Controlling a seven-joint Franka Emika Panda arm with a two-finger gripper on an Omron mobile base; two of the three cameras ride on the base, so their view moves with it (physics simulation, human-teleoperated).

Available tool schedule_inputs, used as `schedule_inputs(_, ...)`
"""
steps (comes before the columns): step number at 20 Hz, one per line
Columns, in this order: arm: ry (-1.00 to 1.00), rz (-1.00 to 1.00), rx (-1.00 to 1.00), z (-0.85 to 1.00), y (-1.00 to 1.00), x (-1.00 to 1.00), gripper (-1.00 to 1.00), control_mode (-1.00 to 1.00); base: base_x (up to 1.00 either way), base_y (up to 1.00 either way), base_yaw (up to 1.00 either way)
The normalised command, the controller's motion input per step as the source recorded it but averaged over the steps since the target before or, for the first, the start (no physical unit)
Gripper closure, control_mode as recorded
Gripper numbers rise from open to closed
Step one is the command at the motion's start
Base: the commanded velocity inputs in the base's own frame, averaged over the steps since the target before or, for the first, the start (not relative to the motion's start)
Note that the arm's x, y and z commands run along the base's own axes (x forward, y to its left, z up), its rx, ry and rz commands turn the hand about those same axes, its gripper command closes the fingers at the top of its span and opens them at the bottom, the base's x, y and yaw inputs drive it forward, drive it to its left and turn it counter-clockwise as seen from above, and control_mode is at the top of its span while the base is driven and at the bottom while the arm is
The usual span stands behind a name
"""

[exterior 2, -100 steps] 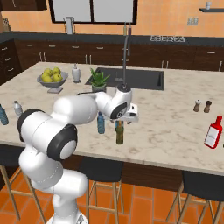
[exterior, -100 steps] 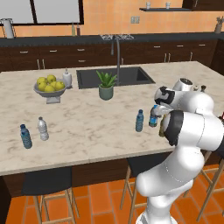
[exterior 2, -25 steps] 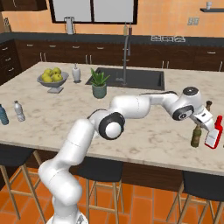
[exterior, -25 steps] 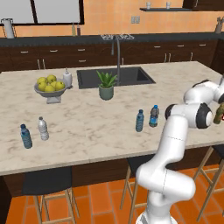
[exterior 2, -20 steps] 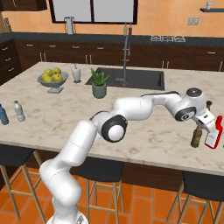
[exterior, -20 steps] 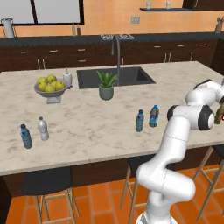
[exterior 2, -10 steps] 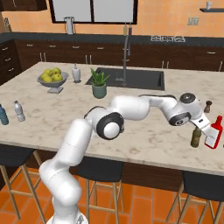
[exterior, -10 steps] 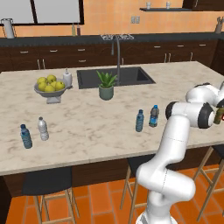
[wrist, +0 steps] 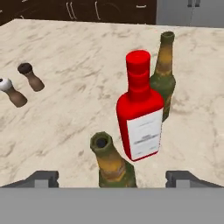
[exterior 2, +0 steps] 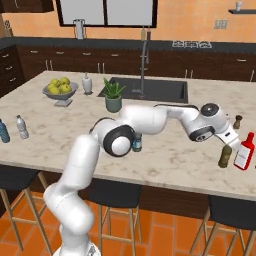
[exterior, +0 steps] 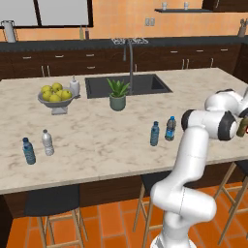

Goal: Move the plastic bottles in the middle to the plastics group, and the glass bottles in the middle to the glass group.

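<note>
- The olive-brown glass bottle (wrist: 109, 164) stands upright on the marble counter (wrist: 78, 74), mouth up, long axis vertical, right between the two fingertips (wrist: 43, 178) at the bottom of the hand view.
- The gripper (wrist: 111, 179) is spread wide, a clear gap on each side of the bottle's shoulders; nothing is clamped, and the bottle stands on its own.
- From the right base camera the same bottle (exterior 2: 225, 156) sits just below the hand, at the far right end of the island.
- Just beside it: a red bottle with a white label (wrist: 140, 109), nearly touching, and behind that a second brown-green glass bottle (wrist: 164, 78). That looks like the glass group, so I'd judge this drop done.
- Straight up along the bottle's axis looks like the clean way out; a sideways swing risks clipping the red bottle.
- The salt and pepper shakers (wrist: 19, 85) stand well apart, no obstacle.
- Still in the middle: the light blue plastic bottle (exterior: 154, 133) and the darker one (exterior: 170, 128), side by side.
- The plastics group (exterior: 38, 146) waits at the opposite end, beyond the fruit bowl (exterior: 56, 94) and potted plant (exterior: 117, 94).
</note>
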Motion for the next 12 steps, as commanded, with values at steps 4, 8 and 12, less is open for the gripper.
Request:
schedule_inputs(4, 0.00, 0.00, -0.10, 0.57, 0.09, -0.36, -1.00, -1.00, 0.00, 0.00, 0.00)
schedule_inputs(8, 0.04, 0.00, -0.11, 0.17, 0.61, -0.63, -1.00, -1.00, 0.00, 0.00, 0.00)
schedule_inputs(12, 0.06, 0.10, -0.04, 0.05, 1.00, -0.50, -1.00, -1.00, 0.00, 0.00, 0.00)
